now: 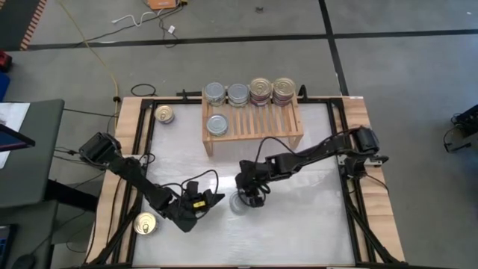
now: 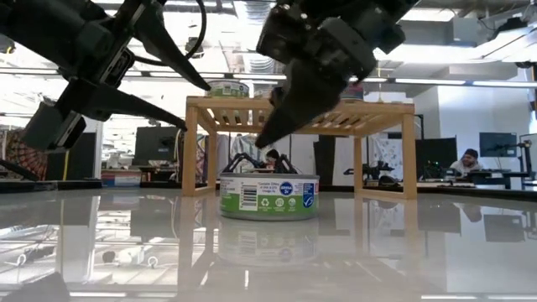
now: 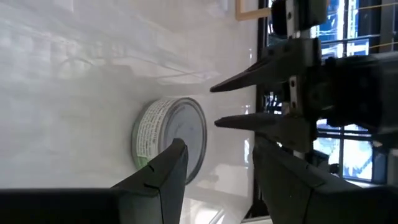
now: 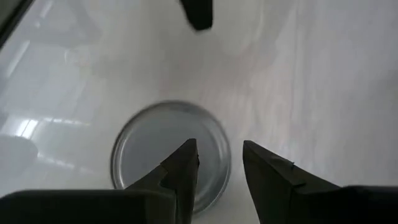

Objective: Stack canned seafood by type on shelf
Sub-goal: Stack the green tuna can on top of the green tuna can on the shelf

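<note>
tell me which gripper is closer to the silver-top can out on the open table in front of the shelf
Right. The right gripper hangs directly over the silver-top can, fingers apart and not gripping it. The left gripper is off to the can's left side, pointing toward it with a gap between.

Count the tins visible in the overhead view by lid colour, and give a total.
Silver-top tins: 4 (3 on the shelf, 1 on the table)
Gold-lid tins: 4 (2 on the shelf, 2 on the table)
Total: 8 tops visible. The overhead view shows that the back-row shelf tins have others stacked beneath them.
</note>
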Controlling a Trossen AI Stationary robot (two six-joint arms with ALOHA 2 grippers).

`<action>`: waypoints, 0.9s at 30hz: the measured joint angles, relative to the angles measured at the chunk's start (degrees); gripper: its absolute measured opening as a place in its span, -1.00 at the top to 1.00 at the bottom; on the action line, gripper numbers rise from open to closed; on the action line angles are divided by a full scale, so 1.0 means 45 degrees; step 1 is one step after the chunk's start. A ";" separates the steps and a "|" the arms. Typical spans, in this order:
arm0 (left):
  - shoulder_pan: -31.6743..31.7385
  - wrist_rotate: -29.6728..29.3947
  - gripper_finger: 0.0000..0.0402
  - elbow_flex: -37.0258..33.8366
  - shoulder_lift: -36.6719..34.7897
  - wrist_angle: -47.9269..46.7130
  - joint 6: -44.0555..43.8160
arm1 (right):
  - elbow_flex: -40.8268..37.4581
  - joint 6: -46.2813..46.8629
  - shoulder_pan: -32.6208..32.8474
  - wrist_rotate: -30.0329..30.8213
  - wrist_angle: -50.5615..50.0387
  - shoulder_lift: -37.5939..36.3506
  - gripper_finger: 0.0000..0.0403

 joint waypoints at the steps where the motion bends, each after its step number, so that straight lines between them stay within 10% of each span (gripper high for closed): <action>1: -0.0001 0.0001 0.14 0.0000 0.0000 -0.0036 -0.0016 | 0.0099 -0.0004 -0.0048 -0.0012 0.0137 0.0143 0.23; 27: -0.0014 0.0107 0.14 -0.0015 0.0005 -0.0659 -0.0264 | 0.0183 0.4500 -0.0508 -0.0524 0.0049 0.1248 0.94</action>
